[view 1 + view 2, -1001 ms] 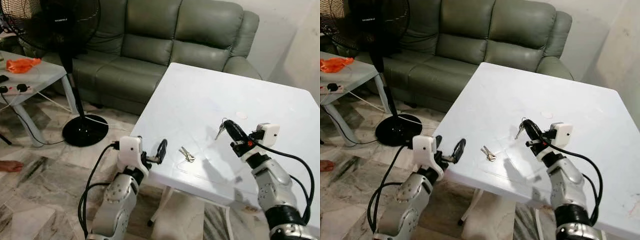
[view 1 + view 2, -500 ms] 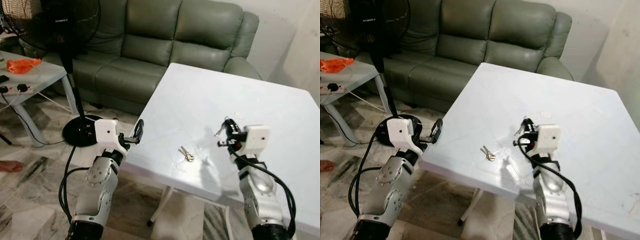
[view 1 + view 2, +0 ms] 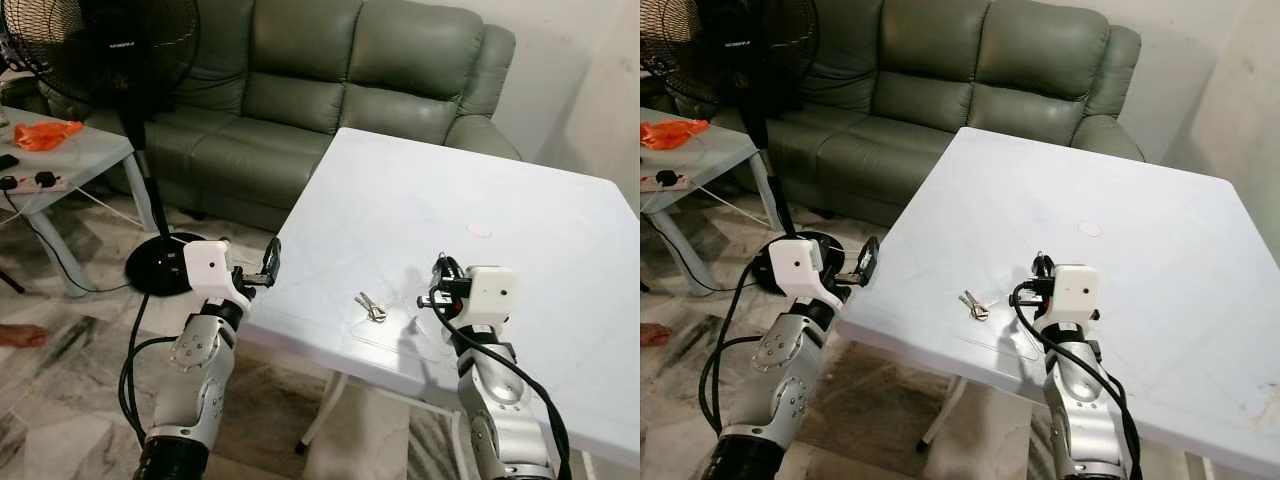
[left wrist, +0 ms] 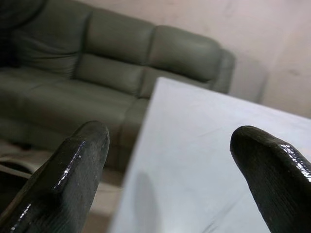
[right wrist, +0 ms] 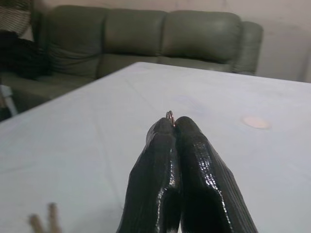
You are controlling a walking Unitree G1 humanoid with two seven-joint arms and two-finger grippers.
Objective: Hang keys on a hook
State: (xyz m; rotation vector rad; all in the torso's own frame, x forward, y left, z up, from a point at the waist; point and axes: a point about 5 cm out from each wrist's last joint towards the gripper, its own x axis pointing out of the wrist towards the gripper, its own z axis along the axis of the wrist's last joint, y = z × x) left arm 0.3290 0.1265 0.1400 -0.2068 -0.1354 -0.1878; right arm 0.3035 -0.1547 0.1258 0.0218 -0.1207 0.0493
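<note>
My right gripper hovers low over the white table near its front edge, shut on a bunch of keys. Its key ring pokes out between the closed fingertips in the right wrist view. A second pair of keys lies loose on the table, just left of that gripper. At the table's front left corner my left gripper is held up, open and with nothing between its fingers. I see no hook.
A green sofa stands behind the table. A black standing fan and a side table with an orange thing and a power strip are on the left. A person's foot rests on the floor. A small round disc lies on the table.
My left arm moved left at about the same height, at the table's front left corner. My right arm turned and drew lower and nearer, still holding the keys.
</note>
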